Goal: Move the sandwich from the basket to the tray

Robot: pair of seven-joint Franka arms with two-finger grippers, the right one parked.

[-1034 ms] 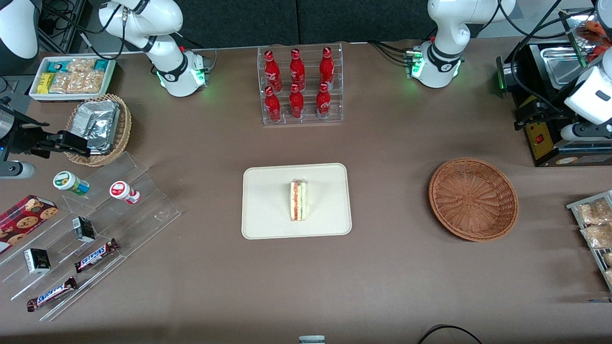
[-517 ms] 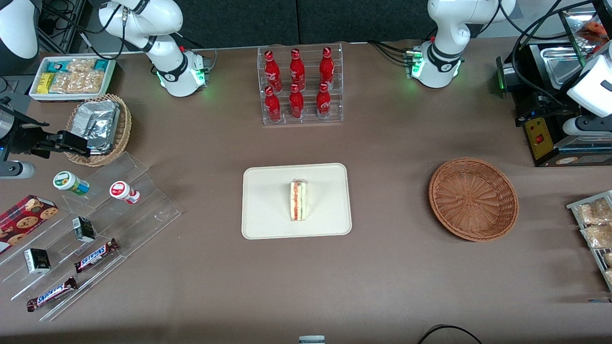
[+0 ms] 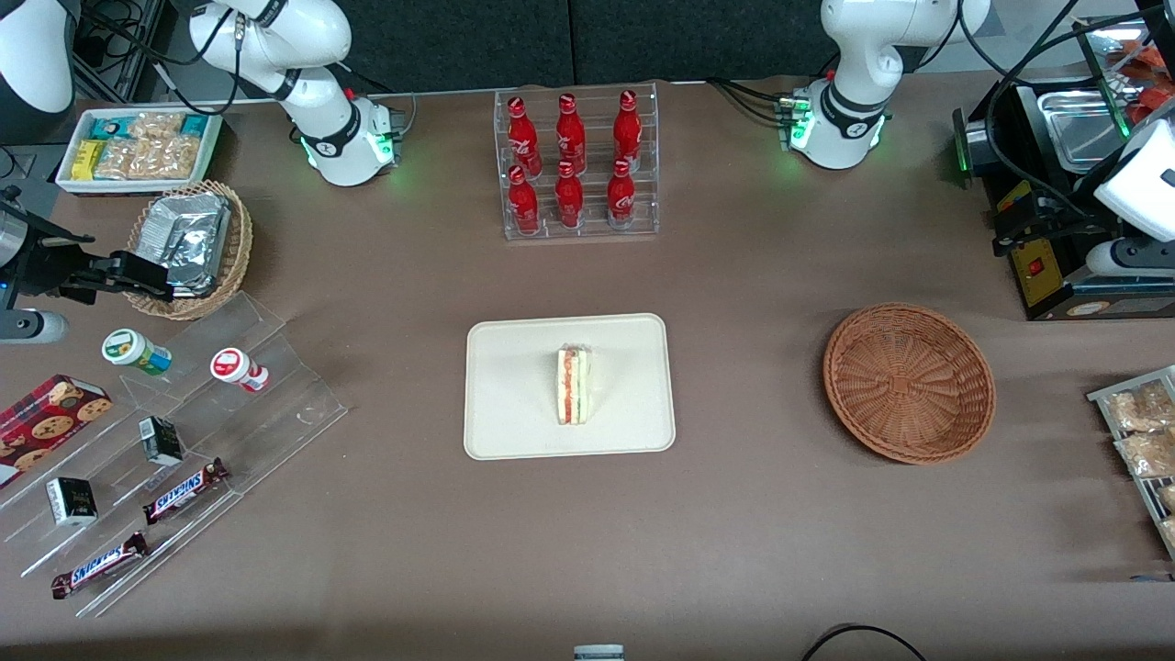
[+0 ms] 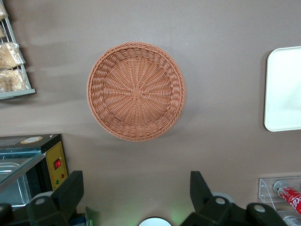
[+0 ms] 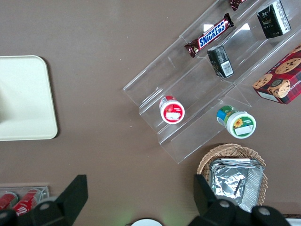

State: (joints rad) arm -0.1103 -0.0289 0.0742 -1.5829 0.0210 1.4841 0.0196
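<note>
- The small triangular sandwich point(image 3: 573, 385) of pale white bread, with red and green filling at its edge, lies on the flat cream-white rectangular tray point(image 3: 514, 404), near the middle of it.
- The tray is in the middle of the brown table point(image 3: 734, 551); one rounded edge of it shows also in the left wrist view point(image 4: 283, 89).
- The round reddish-brown woven wicker basket point(image 3: 909, 382) stands on the table toward the working arm's end, well apart from the tray, and there is nothing in it point(image 4: 136, 91).
- The left arm's gripper point(image 4: 136, 195) hangs high above the table with its two dark fingers point(image 4: 71, 190) spread wide apart and nothing between them. In the front view it is at the working arm's end of the table point(image 3: 1014, 225), over the black machine point(image 3: 1056, 266) with the red switch.
- In the wrist view the basket lies under the gripper, and is not touched by it.
- A clear rack of red bottles point(image 3: 576, 165) stands farther from the front camera than the tray.
- A rack with pale snack packets point(image 3: 1138, 441) is beside the basket, at the table's edge.
</note>
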